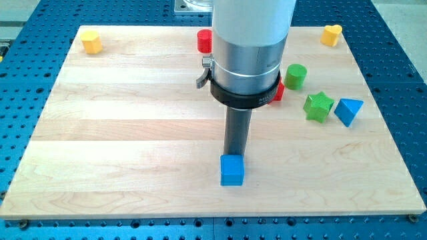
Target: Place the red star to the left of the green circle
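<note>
The red star [279,92] shows only as a small red edge, mostly hidden behind the arm's dark collar. It lies just left of and below the green circle [295,76], close to it; I cannot tell if they touch. My tip [233,156] is at the lower middle of the board, right against the top side of a blue cube [232,171]. The tip is well below and left of the red star and the green circle.
A green star [318,106] and a blue triangle [349,111] lie at the right, below the green circle. A red cylinder [204,41] is at top centre. Yellow blocks sit at top left [92,41] and top right [331,34]. The arm's body hides the board's top middle.
</note>
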### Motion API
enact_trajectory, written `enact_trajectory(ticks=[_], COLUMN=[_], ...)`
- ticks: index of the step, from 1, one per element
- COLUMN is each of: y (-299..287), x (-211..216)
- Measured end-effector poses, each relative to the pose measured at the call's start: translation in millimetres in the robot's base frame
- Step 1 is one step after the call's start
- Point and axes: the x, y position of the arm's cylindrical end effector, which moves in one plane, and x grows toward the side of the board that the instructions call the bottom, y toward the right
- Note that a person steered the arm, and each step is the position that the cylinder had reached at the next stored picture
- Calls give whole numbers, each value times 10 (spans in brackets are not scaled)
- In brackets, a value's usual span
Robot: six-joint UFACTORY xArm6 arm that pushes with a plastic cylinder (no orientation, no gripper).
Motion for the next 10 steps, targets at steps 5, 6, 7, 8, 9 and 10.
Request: enact_trajectory(ticks=[5,6,7,8,9,10], y=[193,604,976,1050,1050,1056], x=[-12,-35,-73,-263,-263,-263])
